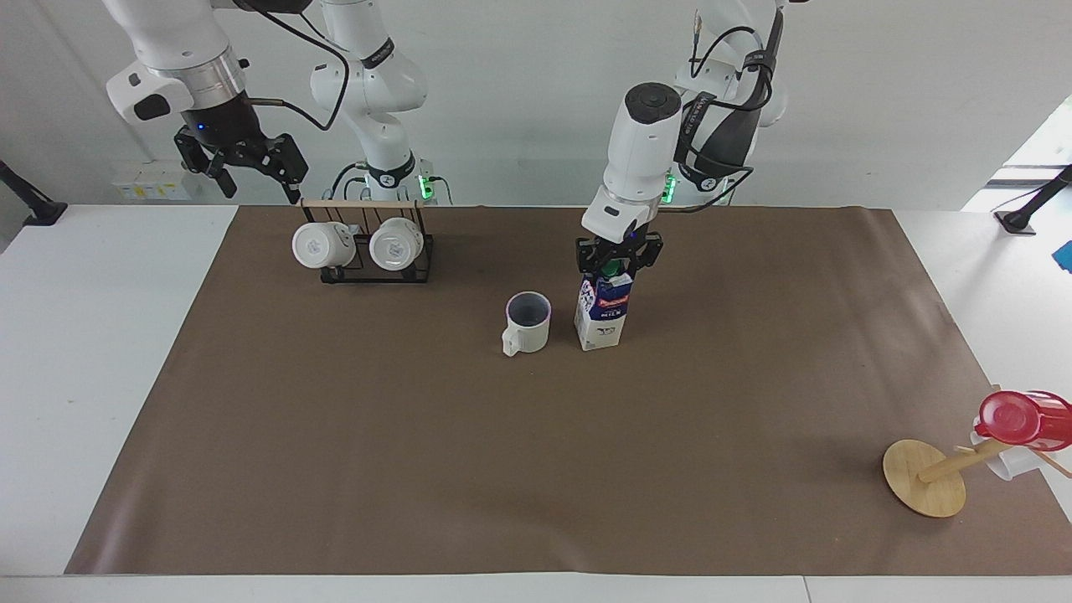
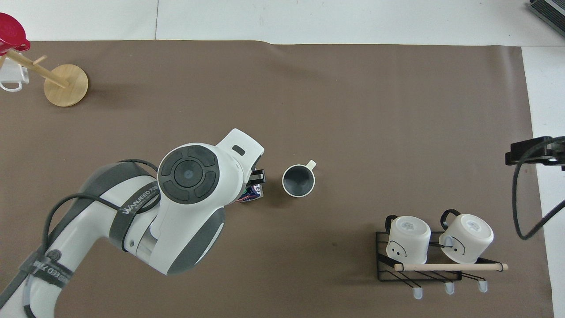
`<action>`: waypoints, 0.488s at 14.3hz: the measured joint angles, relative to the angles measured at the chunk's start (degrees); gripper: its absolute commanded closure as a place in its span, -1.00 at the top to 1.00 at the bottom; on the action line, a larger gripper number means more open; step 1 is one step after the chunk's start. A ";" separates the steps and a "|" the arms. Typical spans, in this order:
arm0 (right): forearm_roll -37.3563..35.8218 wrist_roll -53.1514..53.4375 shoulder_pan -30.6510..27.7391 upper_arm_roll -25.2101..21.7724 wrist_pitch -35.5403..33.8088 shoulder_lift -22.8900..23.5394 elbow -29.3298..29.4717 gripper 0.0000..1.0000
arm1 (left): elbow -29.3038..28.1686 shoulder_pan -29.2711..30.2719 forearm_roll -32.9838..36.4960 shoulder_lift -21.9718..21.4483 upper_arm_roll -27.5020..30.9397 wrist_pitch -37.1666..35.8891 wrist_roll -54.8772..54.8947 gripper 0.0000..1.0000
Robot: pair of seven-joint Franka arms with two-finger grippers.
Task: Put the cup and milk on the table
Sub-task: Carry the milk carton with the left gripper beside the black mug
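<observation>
1. Near the middle of the table (image 1: 126, 352), toward the robots' edge, the cup (image 1: 528, 322) stands upright: placed.
2. Just beside it the milk (image 1: 601, 314) stands on its base.
3. The left gripper (image 1: 618, 266) sits at the carton's cap; its fingers are parting. Withdrawal remains.
4. The right gripper (image 1: 251, 172) waits, fingers spread, high up, off to the side of the mug rack (image 1: 368, 243).

The cup (image 1: 527, 323) and milk (image 1: 602, 311) stand close together, only a narrow gap between. Bare mat (image 1: 536, 469) lies open around them.
</observation>
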 measured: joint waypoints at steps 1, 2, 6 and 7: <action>-0.01 -0.45 0.00 -0.06 0.00 0.00 -0.02 1.00 | 0.20 -0.05 0.00 -0.03 -0.01 -0.10 0.00 1.00; -0.03 -1.09 -0.01 -0.13 0.00 0.00 -0.09 1.00 | 0.69 -0.11 0.00 -0.15 -0.02 -0.50 0.00 1.00; -0.06 -1.95 -0.15 -0.42 0.00 0.00 -0.37 1.00 | 6.23 -0.07 0.07 -2.25 0.65 -9.32 1.30 1.00; -0.06 -1.95 -0.18 -0.43 0.00 0.00 -0.37 1.00 | 7.14 0.36 0.15 -3.60 1.20 -11.61 2.96 1.00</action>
